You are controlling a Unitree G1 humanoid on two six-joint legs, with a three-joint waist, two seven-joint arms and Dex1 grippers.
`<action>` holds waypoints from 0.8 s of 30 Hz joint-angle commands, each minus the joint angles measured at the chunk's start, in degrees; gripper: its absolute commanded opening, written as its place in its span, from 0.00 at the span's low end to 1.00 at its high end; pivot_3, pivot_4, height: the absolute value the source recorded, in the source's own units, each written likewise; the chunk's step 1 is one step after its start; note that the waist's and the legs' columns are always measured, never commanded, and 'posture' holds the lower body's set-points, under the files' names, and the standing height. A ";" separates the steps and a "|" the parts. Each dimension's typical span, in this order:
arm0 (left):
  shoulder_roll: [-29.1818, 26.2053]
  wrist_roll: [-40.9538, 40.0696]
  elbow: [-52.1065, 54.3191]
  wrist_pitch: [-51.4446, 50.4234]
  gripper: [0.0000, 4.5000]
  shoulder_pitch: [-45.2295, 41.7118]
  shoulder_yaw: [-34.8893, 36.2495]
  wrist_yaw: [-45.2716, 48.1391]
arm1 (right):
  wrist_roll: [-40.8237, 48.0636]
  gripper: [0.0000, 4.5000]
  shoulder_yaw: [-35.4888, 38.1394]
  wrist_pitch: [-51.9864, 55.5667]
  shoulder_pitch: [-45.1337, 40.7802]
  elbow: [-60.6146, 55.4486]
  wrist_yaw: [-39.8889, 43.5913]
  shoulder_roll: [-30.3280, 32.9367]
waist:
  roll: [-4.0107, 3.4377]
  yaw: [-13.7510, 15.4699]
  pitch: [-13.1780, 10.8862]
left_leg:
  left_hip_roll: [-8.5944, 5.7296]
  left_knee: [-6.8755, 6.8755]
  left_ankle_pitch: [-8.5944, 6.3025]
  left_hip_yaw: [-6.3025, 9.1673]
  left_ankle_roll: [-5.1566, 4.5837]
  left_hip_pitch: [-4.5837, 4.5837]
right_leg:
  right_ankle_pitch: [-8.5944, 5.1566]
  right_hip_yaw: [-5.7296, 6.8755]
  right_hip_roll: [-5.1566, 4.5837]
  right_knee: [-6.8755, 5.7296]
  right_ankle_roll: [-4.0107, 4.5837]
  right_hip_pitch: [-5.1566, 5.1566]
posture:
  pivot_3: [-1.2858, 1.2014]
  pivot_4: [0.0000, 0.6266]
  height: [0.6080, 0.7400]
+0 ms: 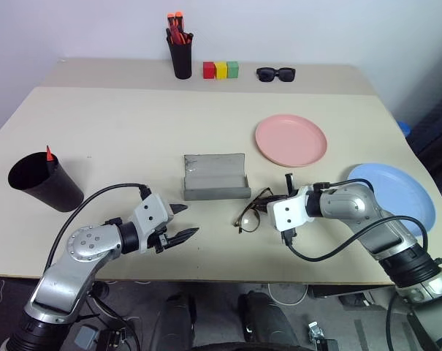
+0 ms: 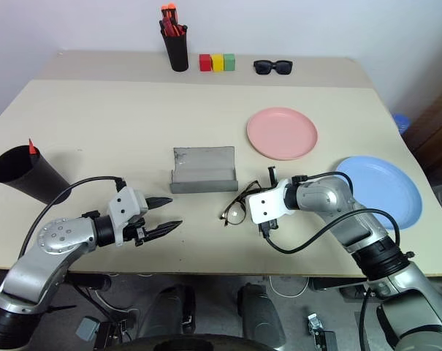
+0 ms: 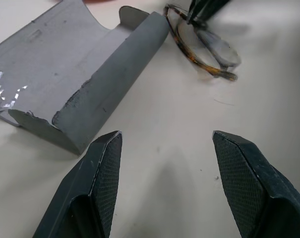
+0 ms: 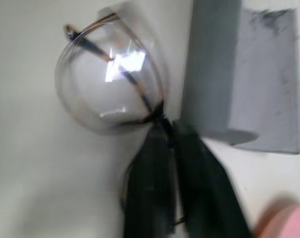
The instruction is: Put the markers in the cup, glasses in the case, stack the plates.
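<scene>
Just right of the open grey case (image 1: 215, 178), R gripper (image 2: 268, 196) is pinched on the wire-rimmed glasses (image 1: 252, 213) w/ frame on the table, prob. for lifting in; L gripper (image 1: 183, 223) waits half-open, empty, left-front of case.

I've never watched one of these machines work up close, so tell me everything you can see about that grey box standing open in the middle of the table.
The grey felt-like clamshell glasses case stands open and empty on the beige table, lid upright behind a rounded trough, its lining scuffed in places. The thin wire-rimmed eyeglasses lie close beside it, pinched at the bridge by the right gripper, jaws shut. The left gripper hovers in front, jaws open, not touching it.
</scene>
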State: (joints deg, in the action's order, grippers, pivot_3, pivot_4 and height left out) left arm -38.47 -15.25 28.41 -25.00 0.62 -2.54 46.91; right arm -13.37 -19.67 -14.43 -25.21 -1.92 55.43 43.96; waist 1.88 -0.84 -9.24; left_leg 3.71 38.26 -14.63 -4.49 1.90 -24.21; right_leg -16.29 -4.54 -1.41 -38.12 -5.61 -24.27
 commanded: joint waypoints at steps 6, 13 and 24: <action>-1.02 -0.41 1.95 0.33 0.66 0.79 1.11 -0.63 | -0.58 0.01 1.20 -0.16 0.94 -1.53 -0.82 0.05 | -0.04 0.02 -0.01 | 0.00 0.00 0.00 -0.02 0.00 0.01 | 0.00 -0.01 -0.01 0.00 0.00 0.00 | 0.52 0.24 0.87; -0.77 -0.35 -0.07 1.57 0.66 0.72 3.67 -2.37 | 5.45 0.01 5.85 9.41 0.14 -8.90 0.98 0.22 | -0.07 0.04 -0.03 | 0.00 0.00 0.00 -0.02 0.00 0.01 | 0.00 -0.01 -0.01 0.00 0.00 0.00 | 0.52 0.24 0.87; 0.03 0.80 -7.84 10.87 0.66 2.90 9.02 -4.28 | 10.50 0.01 3.18 46.08 -15.25 -19.83 -3.33 -11.44 | -0.10 -0.10 -0.02 | 0.02 -0.01 0.00 -0.04 0.00 0.01 | 0.00 0.00 -0.04 -0.05 0.02 -0.03 | 0.52 0.24 0.87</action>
State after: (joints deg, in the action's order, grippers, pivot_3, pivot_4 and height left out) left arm -38.76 -13.50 19.70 -16.27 4.13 4.48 42.83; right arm -1.84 -15.21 27.29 -38.38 -21.62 54.55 34.21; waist 1.78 -0.94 -9.26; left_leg 3.73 38.25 -14.63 -4.54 1.90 -24.19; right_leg -16.28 -4.55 -1.46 -38.17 -5.57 -24.31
